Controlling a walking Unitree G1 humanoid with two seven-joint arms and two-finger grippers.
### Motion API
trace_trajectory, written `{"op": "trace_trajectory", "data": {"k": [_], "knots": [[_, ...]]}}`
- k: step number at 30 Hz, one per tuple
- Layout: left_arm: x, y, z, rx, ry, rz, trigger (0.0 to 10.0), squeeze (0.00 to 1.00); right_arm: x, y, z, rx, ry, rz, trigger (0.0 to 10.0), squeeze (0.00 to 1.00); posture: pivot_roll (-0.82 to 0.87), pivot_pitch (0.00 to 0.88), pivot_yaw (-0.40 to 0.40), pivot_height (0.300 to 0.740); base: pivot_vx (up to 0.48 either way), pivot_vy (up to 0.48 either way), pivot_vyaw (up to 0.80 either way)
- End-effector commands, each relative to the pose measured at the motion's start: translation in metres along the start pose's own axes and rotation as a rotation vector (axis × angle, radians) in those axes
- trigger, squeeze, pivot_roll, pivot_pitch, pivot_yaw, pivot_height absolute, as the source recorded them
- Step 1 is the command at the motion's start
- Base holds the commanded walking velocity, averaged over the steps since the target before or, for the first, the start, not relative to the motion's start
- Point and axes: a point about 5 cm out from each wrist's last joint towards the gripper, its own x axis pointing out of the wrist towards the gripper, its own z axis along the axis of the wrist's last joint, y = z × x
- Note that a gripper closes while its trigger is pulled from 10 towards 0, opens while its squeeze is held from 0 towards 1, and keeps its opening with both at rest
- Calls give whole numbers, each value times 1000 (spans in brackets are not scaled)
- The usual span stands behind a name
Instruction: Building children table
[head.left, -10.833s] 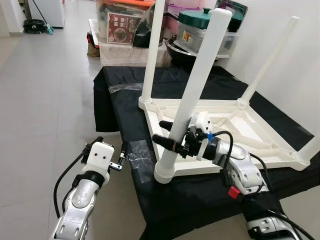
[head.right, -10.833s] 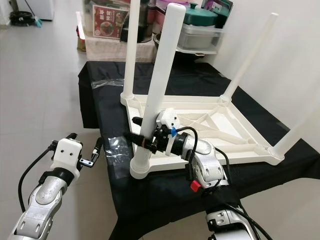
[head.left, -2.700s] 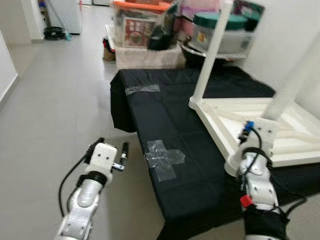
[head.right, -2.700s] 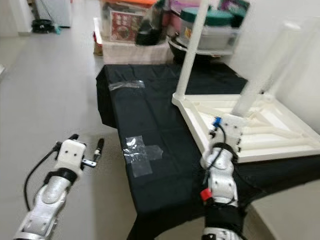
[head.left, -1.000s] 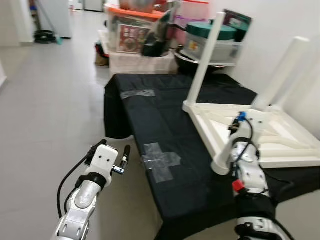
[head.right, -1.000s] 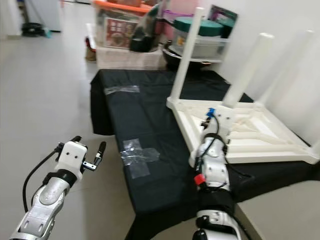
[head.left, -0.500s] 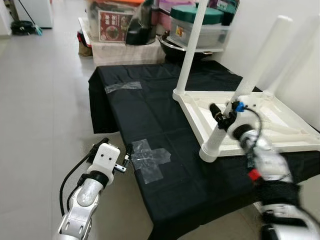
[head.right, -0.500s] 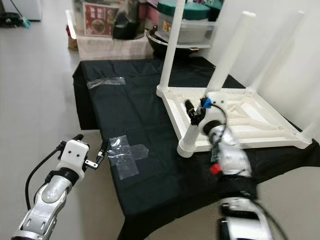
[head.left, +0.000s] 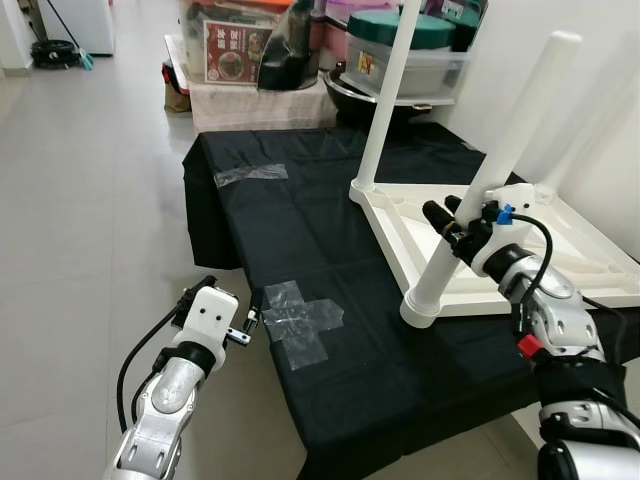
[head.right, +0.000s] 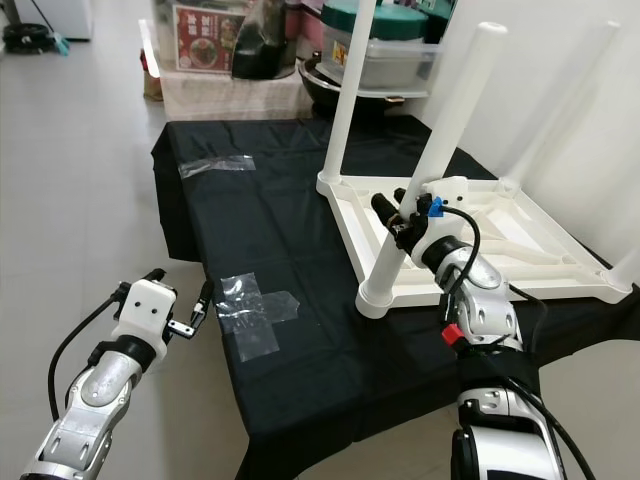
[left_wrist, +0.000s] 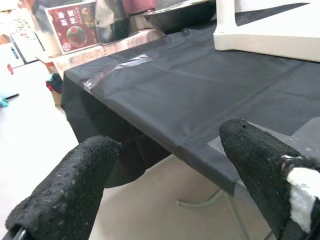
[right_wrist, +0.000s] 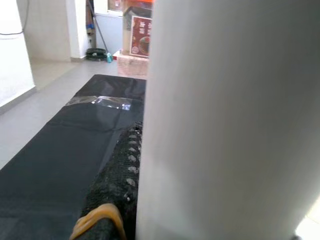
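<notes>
While I hold here, this is what I can read:
Children's table (head.left: 560, 250): upside down at the right edge of the black-draped bench (head.left: 300, 220), far side cut off.
Near leg (head.left: 490, 175): standing at the frame's front corner.
Right gripper (head.left: 447, 215): fingers straddle that leg; I cannot tell if they press it.
Left gripper (head.left: 245, 320): spread wide, empty, off the bench's left edge.

Pale tiled floor (head.left: 90, 200), white wall (head.left: 590, 60)
</notes>
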Motion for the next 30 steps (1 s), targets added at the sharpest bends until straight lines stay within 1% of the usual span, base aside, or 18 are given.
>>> {"op": "trace_trajectory", "data": {"k": [1,2,4,5,7,11,13,14,15,16,19,20,22,23,24,28,29,30], "knots": [[0,-2,1,-1,-6,-16,10000,0,-15,-25,-32,-87,189,-529,0,0,27,0,-147,740,0,0,0],[0,-2,1,-1,-6,-16,10000,0,-15,-25,-32,-87,189,-529,0,0,27,0,-147,740,0,0,0],[1,-3,2,-7,-8,-14,10000,0,-40,-16,-54,-38,248,-864,0,0,41,0,-138,740,0,0,0],[1,-3,2,-7,-8,-14,10000,0,-40,-16,-54,-38,248,-864,0,0,41,0,-138,740,0,0,0],[1,-8,4,-20,-13,-29,10000,0,-41,20,-58,-36,243,-780,0,0,41,0,-145,740,0,0,0],[-1,-9,4,-21,-13,-39,10000,0,-32,40,-52,-49,213,-647,0,0,37,0,-149,740,0,0,0],[-1,-6,3,-20,-11,-32,10000,0,-21,45,-44,-32,170,-550,10000,0,36,0,-151,740,0,0,0],[-1,-5,2,-21,-11,-26,10000,0,-20,40,-36,-27,121,-563,10000,608,36,0,-152,740,0,0,0],[-1,-5,2,-21,-11,-26,10000,0,-20,40,-36,-27,121,-563,10000,608,36,0,-152,740,0,0,0],[0,-5,2,-22,-10,-24,10000,0,-18,36,-31,-31,87,-559,10000,1000,37,0,-153,740,0,0,0],[0,-6,2,-23,-12,-24,10000,0,-14,30,-25,-26,67,-531,10000,1000,33,0,-151,740,0,0,0],[0,-7,3,-24,-13,-25,10000,0,-9,26,-16,-12,38,-465,10000,0,32,0,-150,740,0,0,0],[1,-8,3,-24,-15,-28,10000,0,1,24,1,82,-34,-224,10000,0,29,0,-146,740,0,0,0],[1,-8,3,-24,-15,-28,10000,0,1,24,1,82,-34,-224,10000,0,29,0,-146,740,0,0,0],[2,-8,3,-23,-18,-31,10000,0,0,25,12,40,-67,15,10000,0,32,0,-148,740,0,0,0],[3,-7,4,-21,-21,-32,10000,0,-5,25,14,-30,-57,161,10000,0,34,0,-150,740,0,0,0],[4,-6,4,-20,-22,-31,10000,0,-7,24,12,-21,-40,218,3529,0,38,0,-154,740,0,0,0],[4,-6,4,-20,-22,-31,10000,0,-7,24,12,-21,-40,218,3529,0,38,0,-154,740,0,0,0]]}}
